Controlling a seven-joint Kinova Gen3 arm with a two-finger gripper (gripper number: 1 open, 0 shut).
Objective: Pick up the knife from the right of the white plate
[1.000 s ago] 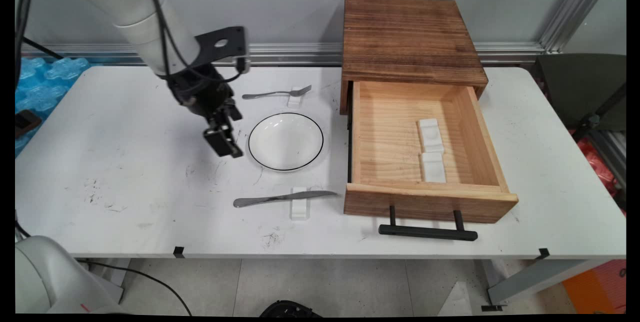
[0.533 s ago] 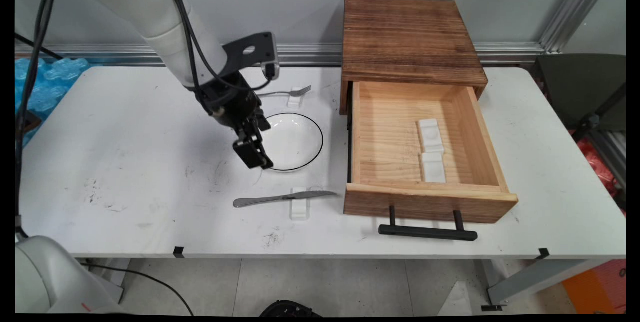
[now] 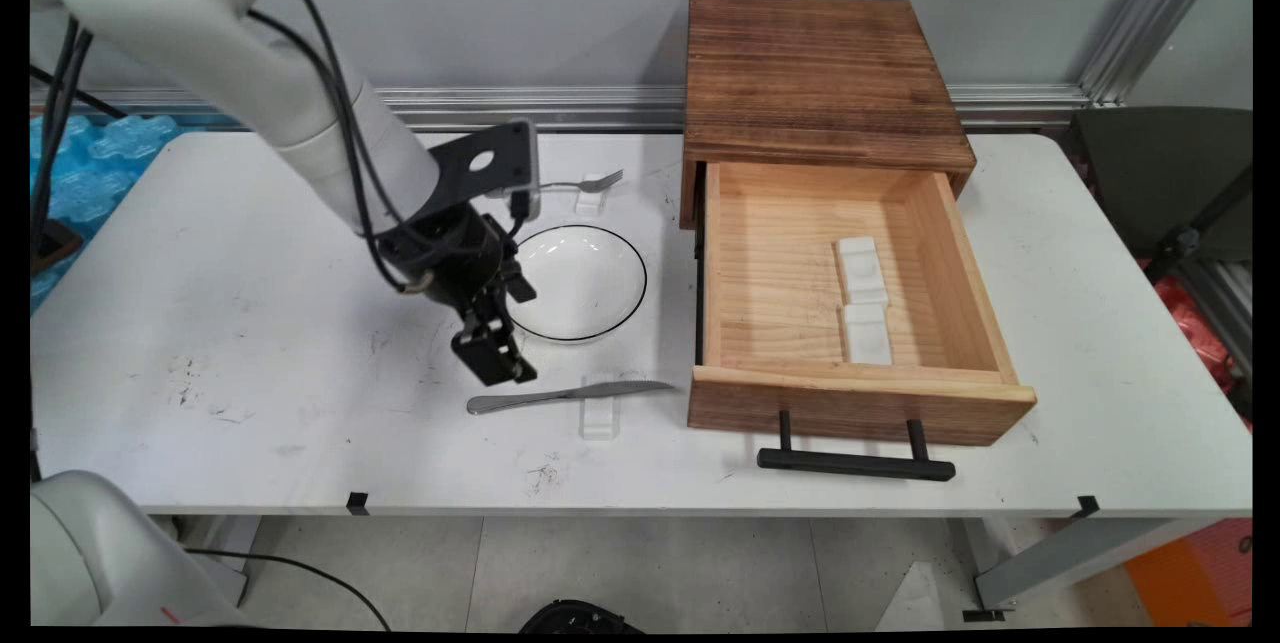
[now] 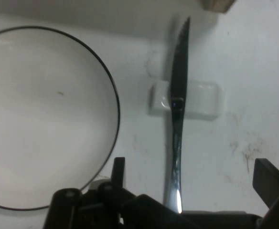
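Observation:
My black gripper [image 3: 493,361] hangs just above the handle end of a metal knife [image 3: 570,392], at the near-left rim of a white plate with a black edge [image 3: 590,283]. The knife lies across a small white rest [image 3: 598,415]. In the hand view the knife [image 4: 176,124] runs up between my two fingers, which stand wide apart, so the gripper [image 4: 194,177] is open with nothing held. The knife's white rest [image 4: 204,100] and the plate [image 4: 39,119] show beyond the fingers. The handle tip is hidden behind the linkage.
A fork [image 3: 575,185] lies on another white rest behind the plate. To the right stands a wooden box [image 3: 815,73] with its drawer [image 3: 860,403] pulled out. Two white rests [image 3: 862,268] [image 3: 866,335] lie in the drawer. A black handle [image 3: 855,464] sticks out toward the table's near edge.
The arm has swung right from beside the plate and then come toward the near side and lower, ending over the knife's handle. Nothing on the table has moved.

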